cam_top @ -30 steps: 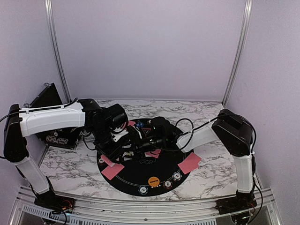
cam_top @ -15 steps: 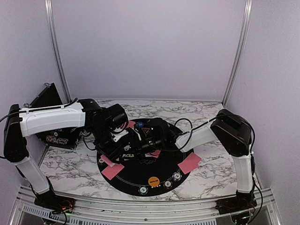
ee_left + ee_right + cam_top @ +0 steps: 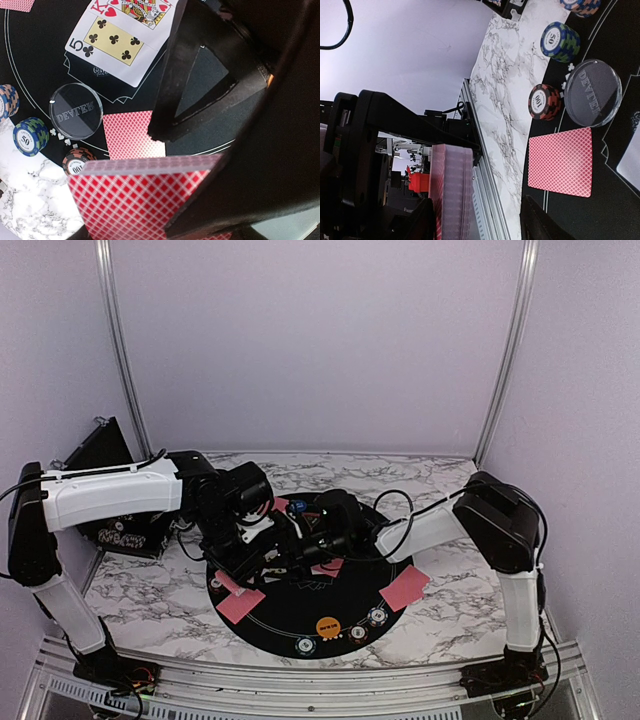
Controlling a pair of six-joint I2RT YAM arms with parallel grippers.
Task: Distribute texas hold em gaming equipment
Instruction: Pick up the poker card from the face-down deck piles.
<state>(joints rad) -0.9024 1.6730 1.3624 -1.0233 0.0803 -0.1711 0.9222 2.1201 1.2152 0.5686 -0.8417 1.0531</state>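
Observation:
My left gripper (image 3: pixel 268 552) hangs over the left half of the black mat (image 3: pixel 300 612), shut on a deck of red-backed cards (image 3: pixel 145 200). My right gripper (image 3: pixel 303 540) meets it from the right. It is open, and the deck (image 3: pixel 452 195) stands between its fingers (image 3: pixel 540 222), close against the left one. Below lie a face-down card (image 3: pixel 131 134), a clear dealer button (image 3: pixel 76 110), a face-up five of clubs (image 3: pixel 112 42) and a king (image 3: pixel 135 7). A 50 chip (image 3: pixel 560 41) and a 100 chip (image 3: pixel 545 101) sit at the mat's edge.
More face-down cards (image 3: pixel 240 602) (image 3: pixel 404 587) lie on the mat's near rim, with an orange button (image 3: pixel 327 625) and three chips (image 3: pixel 358 633). A blue button (image 3: pixel 297 506) sits at the far side. A black box (image 3: pixel 115 495) stands at the table's left. A metal rail (image 3: pixel 300 680) runs along the front.
My right gripper has shifted a little left, closer onto the deck, and its jaws have narrowed somewhat. The left arm and the deck have stayed still.

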